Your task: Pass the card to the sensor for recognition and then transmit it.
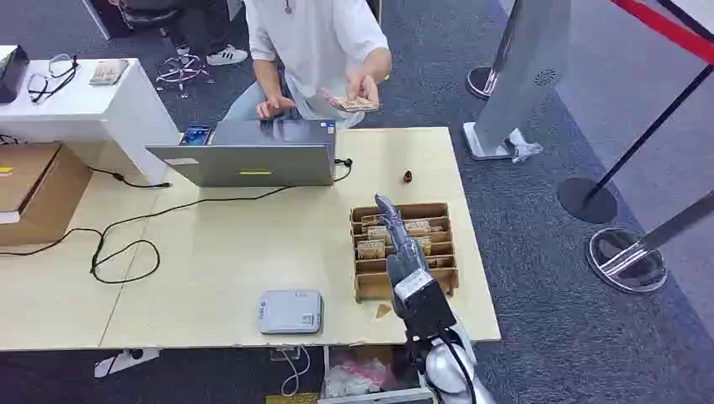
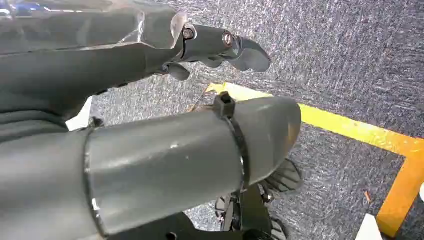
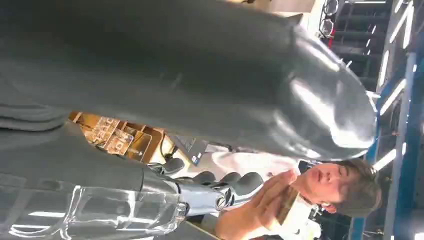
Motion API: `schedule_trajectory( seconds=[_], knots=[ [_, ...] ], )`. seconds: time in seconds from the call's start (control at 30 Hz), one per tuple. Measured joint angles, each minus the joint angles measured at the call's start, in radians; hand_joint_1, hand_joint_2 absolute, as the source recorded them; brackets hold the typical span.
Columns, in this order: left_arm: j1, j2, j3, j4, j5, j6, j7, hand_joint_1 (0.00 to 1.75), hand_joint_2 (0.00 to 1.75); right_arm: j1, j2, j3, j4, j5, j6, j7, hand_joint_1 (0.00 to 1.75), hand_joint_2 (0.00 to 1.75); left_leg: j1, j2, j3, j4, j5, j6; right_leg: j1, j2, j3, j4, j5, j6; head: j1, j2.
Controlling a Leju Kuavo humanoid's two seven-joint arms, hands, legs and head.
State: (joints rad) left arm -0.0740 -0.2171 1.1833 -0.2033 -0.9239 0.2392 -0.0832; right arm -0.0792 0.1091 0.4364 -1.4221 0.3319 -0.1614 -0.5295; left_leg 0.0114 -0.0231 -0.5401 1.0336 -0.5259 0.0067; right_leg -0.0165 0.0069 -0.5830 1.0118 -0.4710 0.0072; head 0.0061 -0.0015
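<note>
A wooden card box [image 1: 438, 210] with several slots of brown cards [image 1: 371, 248] stands on the right part of the table; it also appears in the right wrist view [image 3: 131, 131]. My right hand [image 1: 396, 231] reaches over the box with fingers [image 3: 225, 182] stretched out and apart, holding nothing. The grey sensor pad [image 1: 290, 311] lies near the table's front edge, left of the box. My left hand [image 2: 210, 100] hangs beside my body above the carpet, its fingers [image 2: 235, 47] extended, nothing in it.
A person in a white shirt sits behind the table holding a stack of cards [image 1: 355, 103], also seen as cards [image 3: 287, 202]. A grey laptop [image 1: 253, 160] and black cables [image 1: 126, 248] lie to the left. A small dark object [image 1: 407, 177] sits behind the box. Barrier posts [image 1: 588, 198] stand to the right.
</note>
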Motion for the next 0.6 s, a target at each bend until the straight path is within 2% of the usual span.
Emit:
schedule_trajectory(
  seconds=[0.2, 0.47, 0.6],
  knots=[
    [0.000, 0.000, 0.000, 0.000, 0.003, 0.002, 0.000, 0.00, 0.00, -0.002, 0.000, 0.000, 0.000, 0.027, -0.019, 0.006, 0.00, 0.00, 0.000, 0.000, 0.000, 0.000, 0.000, 0.000, 0.000, 0.000, 0.000, 0.000, 0.000, 0.000, 0.000, 0.000],
    [0.000, 0.000, 0.000, 0.000, 0.005, 0.003, 0.000, 0.00, 0.00, -0.051, 0.000, 0.015, 0.021, 0.329, -0.261, 0.054, 0.00, 0.00, 0.000, 0.000, 0.000, 0.000, 0.000, 0.000, 0.000, 0.000, 0.000, 0.000, 0.000, 0.000, 0.000, 0.000],
    [0.000, 0.000, 0.000, 0.000, 0.005, 0.003, 0.000, 0.00, 0.00, -0.070, 0.000, 0.017, 0.034, 0.348, -0.277, 0.059, 0.00, 0.00, 0.000, 0.000, 0.000, 0.000, 0.000, 0.000, 0.000, 0.000, 0.000, 0.000, 0.000, 0.000, 0.000, 0.000]
  ],
)
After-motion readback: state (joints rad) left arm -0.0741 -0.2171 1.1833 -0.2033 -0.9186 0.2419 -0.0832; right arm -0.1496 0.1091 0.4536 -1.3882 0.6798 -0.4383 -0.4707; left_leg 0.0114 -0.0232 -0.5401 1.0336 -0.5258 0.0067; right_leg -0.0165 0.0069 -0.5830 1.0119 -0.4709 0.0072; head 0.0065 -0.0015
